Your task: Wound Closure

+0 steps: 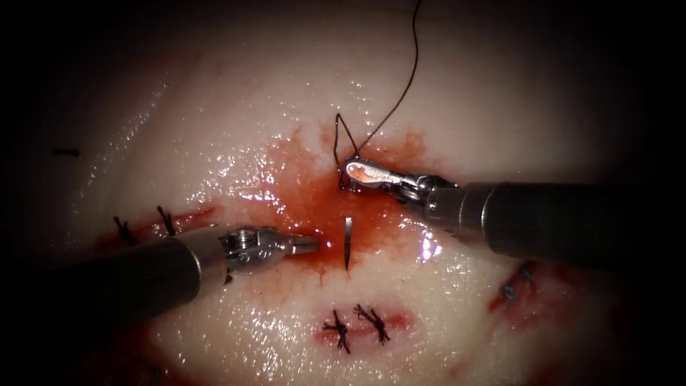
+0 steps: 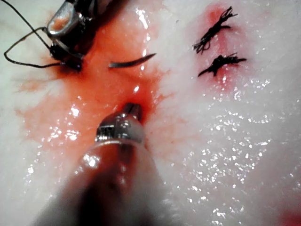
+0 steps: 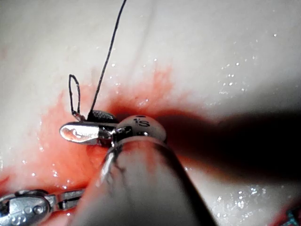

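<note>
Endoscope view, right pincer (image 1: 351, 171) gripping needle's rear, needle (image 1: 347, 243) through tissue

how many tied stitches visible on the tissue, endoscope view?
6 clear on the tissue: two above the left tool's shaft, two below the needle, two under the right tool's shaft. Dark edges may hide more.

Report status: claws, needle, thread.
Left claw shut, holding nothing. Right claw shut on needle's end with thin dark thread. Curved steel needle through wet red-stained pork tissue, tip out between claws.
</note>
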`<state>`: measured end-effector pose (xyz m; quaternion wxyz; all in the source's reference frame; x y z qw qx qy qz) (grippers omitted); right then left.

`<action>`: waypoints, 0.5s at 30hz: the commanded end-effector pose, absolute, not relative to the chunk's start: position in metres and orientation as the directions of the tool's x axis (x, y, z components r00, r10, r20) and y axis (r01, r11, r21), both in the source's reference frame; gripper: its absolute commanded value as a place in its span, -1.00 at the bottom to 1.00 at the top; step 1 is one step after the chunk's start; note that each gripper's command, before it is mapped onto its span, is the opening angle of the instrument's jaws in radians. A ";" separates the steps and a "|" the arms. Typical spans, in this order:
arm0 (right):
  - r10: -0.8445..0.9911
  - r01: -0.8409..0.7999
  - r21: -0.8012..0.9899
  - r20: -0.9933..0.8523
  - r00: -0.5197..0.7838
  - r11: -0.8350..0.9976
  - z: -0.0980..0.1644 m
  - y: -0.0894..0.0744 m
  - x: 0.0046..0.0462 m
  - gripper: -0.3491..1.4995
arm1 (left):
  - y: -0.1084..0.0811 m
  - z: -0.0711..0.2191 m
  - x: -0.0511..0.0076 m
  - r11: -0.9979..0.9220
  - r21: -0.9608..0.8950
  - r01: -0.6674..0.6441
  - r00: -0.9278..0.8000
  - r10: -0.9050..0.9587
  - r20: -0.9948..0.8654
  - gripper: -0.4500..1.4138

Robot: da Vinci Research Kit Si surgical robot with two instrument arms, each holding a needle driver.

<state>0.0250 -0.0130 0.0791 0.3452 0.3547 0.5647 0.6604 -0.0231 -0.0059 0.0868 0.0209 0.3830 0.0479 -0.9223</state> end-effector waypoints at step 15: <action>0.922 -0.146 0.987 0.008 -0.386 -0.070 0.082 -0.011 0.0214 0.73 | -0.003 0.087 -0.0249 -0.973 0.149 0.179 -0.539 -0.224 -0.812 0.13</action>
